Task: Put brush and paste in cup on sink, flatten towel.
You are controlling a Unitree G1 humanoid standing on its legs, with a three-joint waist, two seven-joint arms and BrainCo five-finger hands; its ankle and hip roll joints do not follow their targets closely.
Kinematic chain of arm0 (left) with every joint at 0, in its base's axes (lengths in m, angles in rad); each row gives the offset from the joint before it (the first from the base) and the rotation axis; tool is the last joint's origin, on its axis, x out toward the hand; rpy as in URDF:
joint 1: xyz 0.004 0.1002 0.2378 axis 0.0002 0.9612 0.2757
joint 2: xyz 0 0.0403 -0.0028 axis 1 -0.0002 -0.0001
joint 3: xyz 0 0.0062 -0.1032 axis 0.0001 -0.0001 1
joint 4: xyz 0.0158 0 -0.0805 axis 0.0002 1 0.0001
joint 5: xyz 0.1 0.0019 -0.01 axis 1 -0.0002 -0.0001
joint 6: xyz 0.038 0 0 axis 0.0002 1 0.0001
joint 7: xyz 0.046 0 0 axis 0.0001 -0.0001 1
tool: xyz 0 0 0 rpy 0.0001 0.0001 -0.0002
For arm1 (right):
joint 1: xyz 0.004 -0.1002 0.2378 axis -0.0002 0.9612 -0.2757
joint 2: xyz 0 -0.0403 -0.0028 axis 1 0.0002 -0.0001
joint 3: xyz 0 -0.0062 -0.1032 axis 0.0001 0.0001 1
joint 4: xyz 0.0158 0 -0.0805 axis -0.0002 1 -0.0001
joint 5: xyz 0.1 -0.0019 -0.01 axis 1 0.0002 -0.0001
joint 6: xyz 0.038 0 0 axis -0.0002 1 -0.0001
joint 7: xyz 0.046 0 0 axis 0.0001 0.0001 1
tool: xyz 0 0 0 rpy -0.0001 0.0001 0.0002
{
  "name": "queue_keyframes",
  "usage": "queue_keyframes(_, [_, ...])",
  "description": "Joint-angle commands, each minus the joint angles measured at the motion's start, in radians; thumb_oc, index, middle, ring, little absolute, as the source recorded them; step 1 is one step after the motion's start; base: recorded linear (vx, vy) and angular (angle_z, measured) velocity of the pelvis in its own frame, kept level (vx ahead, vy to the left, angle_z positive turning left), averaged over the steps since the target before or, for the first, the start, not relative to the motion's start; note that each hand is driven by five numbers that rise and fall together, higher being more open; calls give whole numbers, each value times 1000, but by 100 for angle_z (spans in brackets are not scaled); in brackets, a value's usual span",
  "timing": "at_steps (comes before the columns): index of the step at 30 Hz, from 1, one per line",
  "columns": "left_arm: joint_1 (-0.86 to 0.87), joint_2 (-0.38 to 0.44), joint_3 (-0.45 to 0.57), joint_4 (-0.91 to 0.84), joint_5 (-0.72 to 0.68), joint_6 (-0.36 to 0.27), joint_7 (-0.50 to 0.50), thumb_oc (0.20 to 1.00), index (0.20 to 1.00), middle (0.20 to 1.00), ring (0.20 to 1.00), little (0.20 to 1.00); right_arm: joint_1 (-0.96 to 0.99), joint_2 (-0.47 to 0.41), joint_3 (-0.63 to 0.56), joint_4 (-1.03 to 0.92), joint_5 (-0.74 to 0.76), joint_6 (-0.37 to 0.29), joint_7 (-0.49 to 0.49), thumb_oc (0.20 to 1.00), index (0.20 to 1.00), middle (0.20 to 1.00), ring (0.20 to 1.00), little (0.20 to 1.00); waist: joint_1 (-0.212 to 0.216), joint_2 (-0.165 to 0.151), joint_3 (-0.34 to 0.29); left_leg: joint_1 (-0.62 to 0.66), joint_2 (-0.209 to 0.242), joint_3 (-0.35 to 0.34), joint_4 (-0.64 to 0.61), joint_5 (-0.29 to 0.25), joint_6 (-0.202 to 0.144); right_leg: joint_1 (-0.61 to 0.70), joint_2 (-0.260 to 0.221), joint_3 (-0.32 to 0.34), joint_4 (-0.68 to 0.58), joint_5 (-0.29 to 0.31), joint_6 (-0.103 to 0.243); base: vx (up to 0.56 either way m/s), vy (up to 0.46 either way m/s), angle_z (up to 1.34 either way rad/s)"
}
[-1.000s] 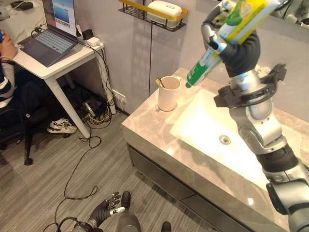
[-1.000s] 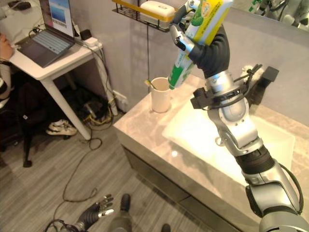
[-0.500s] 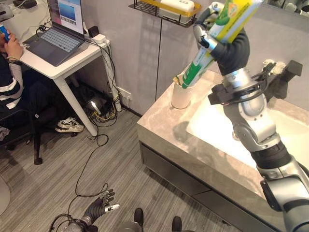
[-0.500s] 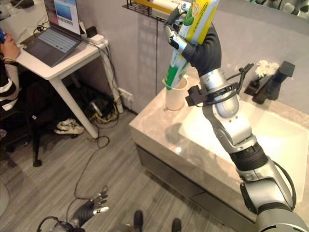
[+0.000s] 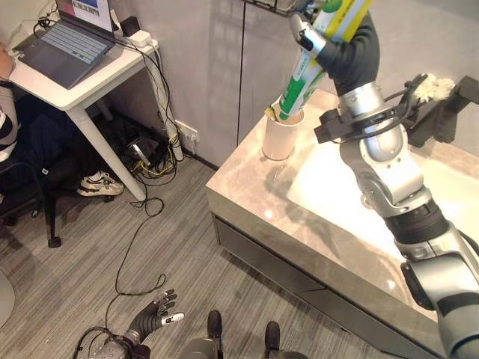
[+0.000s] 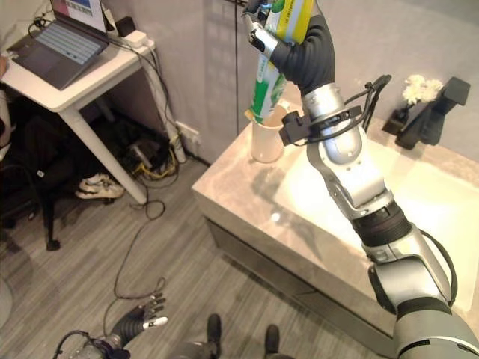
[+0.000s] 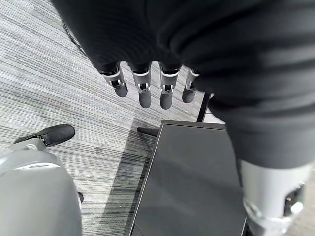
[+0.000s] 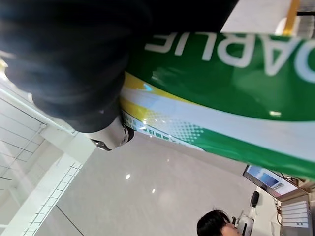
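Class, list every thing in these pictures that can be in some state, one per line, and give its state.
Toothpaste tube: gripped, lower end inside the cup.
Cup: upright on the sink counter, brush handle inside.
Right hand: fingers curled round the tube.
Left hand: fingers straight, holding nothing, low over the floor.
Laptop: lid open, screen lit.
Sink basin: dry, nothing in it.

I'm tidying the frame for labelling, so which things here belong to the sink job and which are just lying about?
Belonging to the job:
toothpaste tube, held by the right robot hand, lower end in the cup
cup
sink

Just lying about:
laptop
white desk
faucet
left robot hand, idle
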Motion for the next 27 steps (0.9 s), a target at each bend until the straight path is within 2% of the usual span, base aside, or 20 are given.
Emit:
queue_keyframes(1, [-28, 58, -32, 1, 10, -56, 7, 1000, 1000, 1000, 1000, 1000, -148, -4, -35, -1, -26, -42, -38, 200, 200, 200, 200, 200, 26, -1, -21, -21, 18, -30, 5, 2, -45, -46, -42, -52, 0, 81, 55, 1, 15, 8])
queue_keyframes(16, [-55, 46, -38, 9, 17, -70, 26, 1000, 1000, 1000, 1000, 1000, -122, -11, -50, -30, -95, -38, -53, 200, 200, 200, 200, 200, 37, -3, 0, -81, 13, -45, 5, 12, -53, -96, -57, -60, 0, 91, 61, 7, 8, 2])
queue_keyframes(27, [-66, 40, -49, 13, 24, -76, 32, 1000, 1000, 1000, 1000, 1000, -99, 8, -40, 3, -83, -39, -42, 200, 200, 200, 200, 200, 38, -5, 9, -86, 15, -41, 5, 9, -51, -104, -57, -54, 0, 92, 63, 24, 7, 0])
